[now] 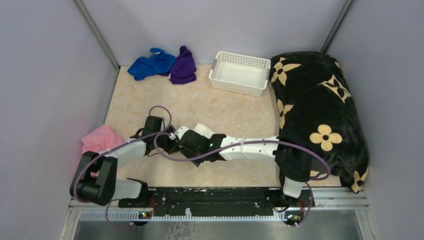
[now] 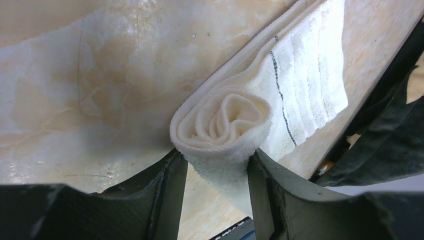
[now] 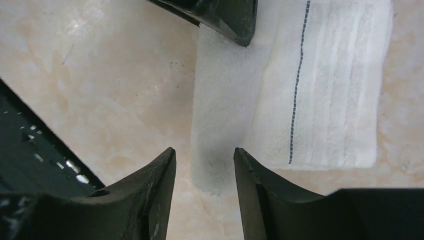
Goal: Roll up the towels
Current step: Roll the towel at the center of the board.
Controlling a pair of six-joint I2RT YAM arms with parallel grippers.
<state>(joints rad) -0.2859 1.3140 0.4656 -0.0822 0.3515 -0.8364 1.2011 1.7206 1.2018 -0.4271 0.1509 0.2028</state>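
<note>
One cream towel [image 2: 220,125] | left pincer [image 2: 217,165] clamps roll | right pincer [image 3: 205,165] apart, astride

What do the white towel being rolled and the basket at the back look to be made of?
White towel: soft looped cotton-type terry, matte; fuzzy nap, a flatter ribbed end band and a thin dark stitched line show. Basket: probably moulded white plastic, smooth with a slight sheen; stiff straight walls with a regular perforated grid.

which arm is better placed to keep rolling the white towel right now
Left, probably. The left end effector straddles the rolled end of the cream-white towel, fingers against both sides of the spiral. The right end effector stands open above the roll without gripping it, so it looks better suited to steadying.
</note>
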